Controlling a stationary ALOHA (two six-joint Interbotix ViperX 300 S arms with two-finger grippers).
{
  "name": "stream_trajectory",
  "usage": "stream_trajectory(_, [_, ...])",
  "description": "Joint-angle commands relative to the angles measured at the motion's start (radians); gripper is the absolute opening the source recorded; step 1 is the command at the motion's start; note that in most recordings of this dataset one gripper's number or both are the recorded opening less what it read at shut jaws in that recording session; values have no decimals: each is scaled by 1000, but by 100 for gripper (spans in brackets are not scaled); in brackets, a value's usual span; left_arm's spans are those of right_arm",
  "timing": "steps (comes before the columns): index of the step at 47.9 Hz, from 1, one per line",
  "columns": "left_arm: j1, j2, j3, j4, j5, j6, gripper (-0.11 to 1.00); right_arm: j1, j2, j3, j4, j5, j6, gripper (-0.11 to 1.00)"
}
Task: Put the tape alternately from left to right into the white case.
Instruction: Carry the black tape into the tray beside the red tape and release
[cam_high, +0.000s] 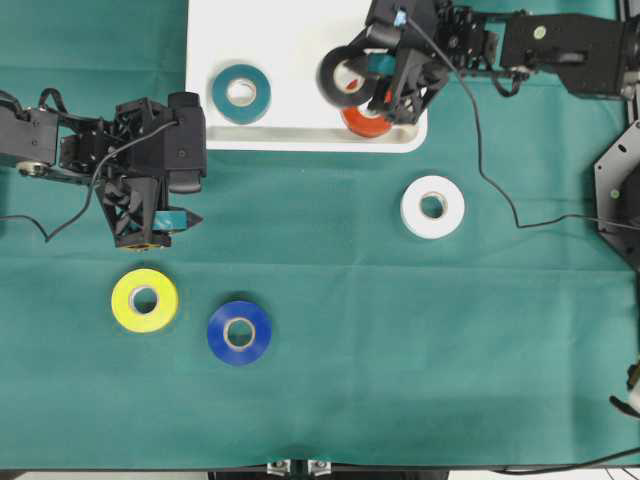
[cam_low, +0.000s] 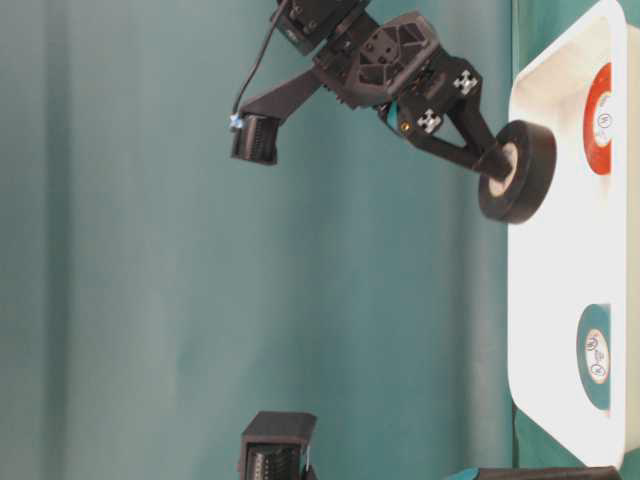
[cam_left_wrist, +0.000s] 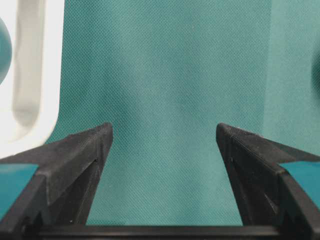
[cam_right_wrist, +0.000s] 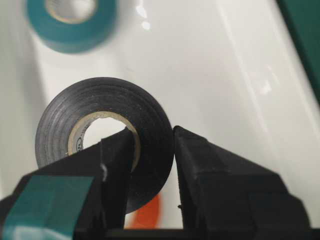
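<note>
Pinched through its core wall by the right tool (cam_right_wrist: 152, 150), the black roll (cam_right_wrist: 105, 135) hangs on edge above the white case (cam_high: 300, 50), between the teal roll (cam_high: 241, 93) and red roll (cam_high: 364, 122) lying flat inside. Yellow, blue and white rolls wait on the tabletop; the left tool (cam_left_wrist: 162, 145) gapes empty nearby.

Six rolls of tape: teal (cam_high: 241, 92), black (cam_high: 343, 78), red (cam_high: 364, 121), white (cam_high: 432, 207), yellow (cam_high: 144, 299), blue (cam_high: 239, 332). One white case (cam_high: 300, 40). Two grippers: left (cam_high: 160, 232), right (cam_high: 372, 84).

Overhead looks straight down on the surface (cam_high: 400, 350); table-level view sits low, sideways. Wrist cameras close. All share the white case (cam_high: 300, 30).
</note>
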Motion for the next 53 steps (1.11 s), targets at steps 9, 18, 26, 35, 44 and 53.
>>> stream_trajectory(9, [-8, -20, -9, -2, -8, 0, 84, -75, 6, 0, -15, -23, 0, 25])
stream_trajectory(18, [-12, -18, -9, -2, -8, 0, 84, -104, 26, -3, -32, -63, 0, 25])
stream_trajectory(26, [-12, -18, -9, 0, -8, 0, 84, -132, 60, -5, -41, -67, 0, 25])
stream_trajectory(35, [-12, -18, -11, -2, -8, -2, 84, -150, 84, -6, -40, -67, 0, 25])
stream_trajectory(44, [-12, -17, -12, -2, -8, -2, 84, -150, 86, -9, -41, -67, 0, 25])
stream_trajectory(53, [-12, -17, -15, 0, -8, -2, 84, -152, 86, -9, -41, -63, -2, 25])
